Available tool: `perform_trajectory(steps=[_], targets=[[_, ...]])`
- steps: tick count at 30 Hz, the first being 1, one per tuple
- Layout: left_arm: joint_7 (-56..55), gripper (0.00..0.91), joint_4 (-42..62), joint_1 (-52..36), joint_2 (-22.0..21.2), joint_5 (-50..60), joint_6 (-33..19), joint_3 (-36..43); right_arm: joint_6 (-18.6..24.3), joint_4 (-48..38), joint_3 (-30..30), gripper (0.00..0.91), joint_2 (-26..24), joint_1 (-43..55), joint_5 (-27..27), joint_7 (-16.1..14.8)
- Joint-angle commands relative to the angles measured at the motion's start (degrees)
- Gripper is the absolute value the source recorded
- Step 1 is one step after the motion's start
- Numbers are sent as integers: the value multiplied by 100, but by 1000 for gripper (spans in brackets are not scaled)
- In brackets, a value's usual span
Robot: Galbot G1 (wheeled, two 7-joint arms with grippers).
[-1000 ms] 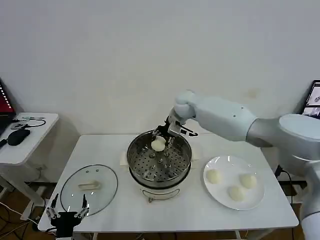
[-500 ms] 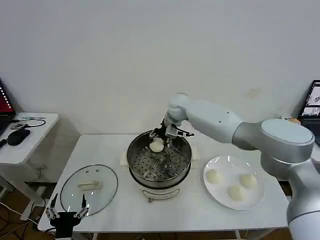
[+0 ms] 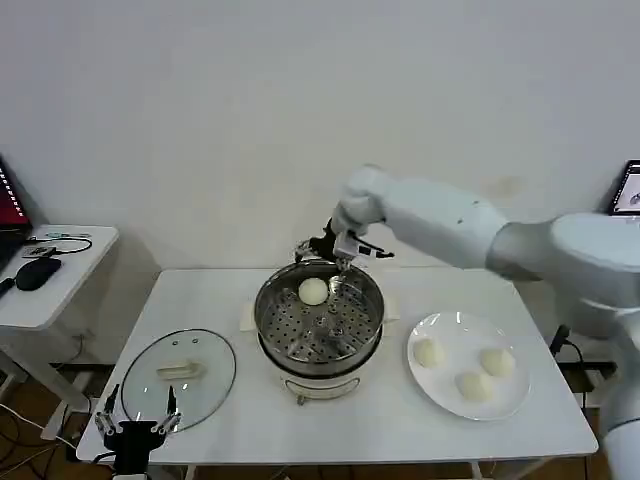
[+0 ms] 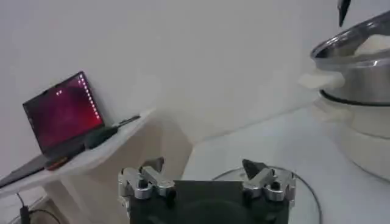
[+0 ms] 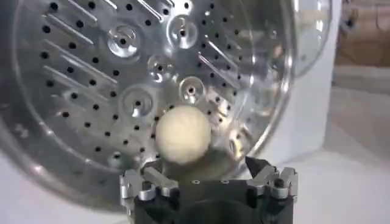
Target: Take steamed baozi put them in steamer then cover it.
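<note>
One baozi (image 3: 313, 291) (image 5: 182, 135) lies on the perforated tray at the far side of the steamer (image 3: 318, 324) (image 5: 73, 122). My right gripper (image 3: 325, 247) (image 5: 207, 165) hovers open just above the steamer's far rim, clear of that bun. Three more baozi (image 3: 428, 352) (image 3: 495, 361) (image 3: 472, 386) sit on the white plate (image 3: 467, 336) to the right. The glass cover (image 3: 178, 377) (image 4: 304, 189) lies flat on the table at the left. My left gripper (image 3: 135, 414) (image 4: 205, 169) is parked open at the table's front left edge, beside the cover.
A small side table (image 3: 50, 270) (image 4: 91, 155) stands further left with a laptop (image 4: 61, 115) and a mouse (image 3: 35, 272). The white wall runs close behind the steamer. Bare tabletop (image 3: 360, 420) lies in front of the steamer.
My right gripper let go of the baozi, which now rests on the tray, and rose back above the steamer's far rim. The left arm stayed still.
</note>
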Motion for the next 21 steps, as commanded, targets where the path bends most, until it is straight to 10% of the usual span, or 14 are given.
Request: perform_trajectory(steps=[1, 14, 21], targets=[[34, 907, -64, -96, 134, 12, 39, 128, -2235, 1864, -976, 907, -2261, 1091, 919, -70], [114, 907, -44, -218, 298, 172, 72, 432, -3646, 3339, -229, 907, -5183, -48, 820, -276], [116, 907, 15, -217, 316, 220, 49, 504, -3270, 3637, 593, 907, -5852, -1022, 430, -634]])
